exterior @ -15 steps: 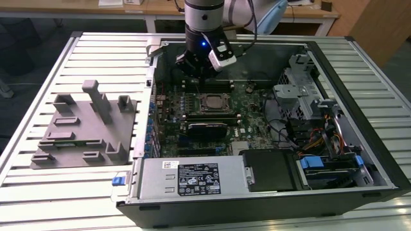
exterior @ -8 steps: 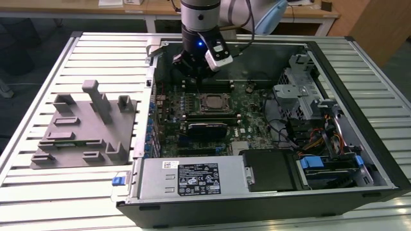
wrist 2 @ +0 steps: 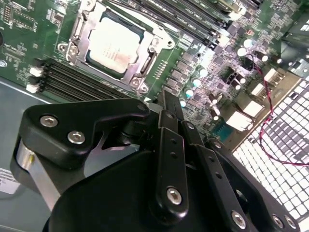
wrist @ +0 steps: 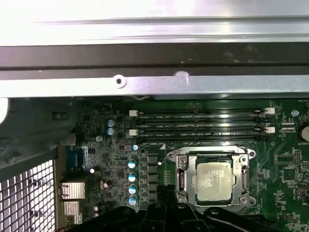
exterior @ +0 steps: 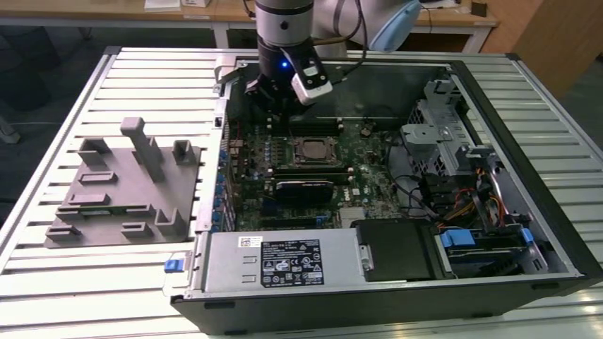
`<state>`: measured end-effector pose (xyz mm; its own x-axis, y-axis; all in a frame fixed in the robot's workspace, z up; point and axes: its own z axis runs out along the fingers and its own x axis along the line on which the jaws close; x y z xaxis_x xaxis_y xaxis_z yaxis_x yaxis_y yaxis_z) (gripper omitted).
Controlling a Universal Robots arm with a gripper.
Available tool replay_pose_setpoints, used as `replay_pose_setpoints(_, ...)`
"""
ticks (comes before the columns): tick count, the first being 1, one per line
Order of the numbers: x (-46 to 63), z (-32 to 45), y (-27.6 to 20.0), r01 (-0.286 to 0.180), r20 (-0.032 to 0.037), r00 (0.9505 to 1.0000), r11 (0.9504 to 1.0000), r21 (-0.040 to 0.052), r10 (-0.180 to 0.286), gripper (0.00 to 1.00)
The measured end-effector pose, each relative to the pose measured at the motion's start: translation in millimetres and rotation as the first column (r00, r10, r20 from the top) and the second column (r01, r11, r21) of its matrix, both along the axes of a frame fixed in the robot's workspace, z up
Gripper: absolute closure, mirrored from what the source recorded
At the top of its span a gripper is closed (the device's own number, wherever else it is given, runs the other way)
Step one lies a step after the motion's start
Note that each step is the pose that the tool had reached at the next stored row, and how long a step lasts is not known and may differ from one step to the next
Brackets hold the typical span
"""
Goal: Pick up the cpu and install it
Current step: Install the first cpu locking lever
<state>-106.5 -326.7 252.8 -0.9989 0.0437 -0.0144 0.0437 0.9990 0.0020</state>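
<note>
1. The cpu (wrist: 213, 180), a flat square with a pale silvery top, lies seated inside the metal socket frame (wrist: 179, 166) on the green motherboard (exterior: 363, 169).
2. The black jointed hand (wrist 2: 169, 104) hangs just beside the socket, above the board; its fingers look pressed together and hold nothing.
3. Dark memory slots (wrist: 198, 123) run along one socket edge.
4. A grey plastic fixture block (exterior: 123, 187) stands on the ribbed metal surface (exterior: 56, 275), outside the open computer case (exterior: 556, 233).

Glare on case rail (wrist: 154, 29); dim motherboard (wrist: 120, 164).
</note>
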Motion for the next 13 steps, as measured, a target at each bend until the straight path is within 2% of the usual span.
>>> replay_pose_setpoints(6,-5.6,-0.3,1.2,0.0,-0.0001,1.0,1.0,-0.0001,0.0,0.89)
replay_pose_setpoints(13,-7.8,-0.5,8.2,-0.001,0.0,1.0,1.0,0.0,0.001,0.89)
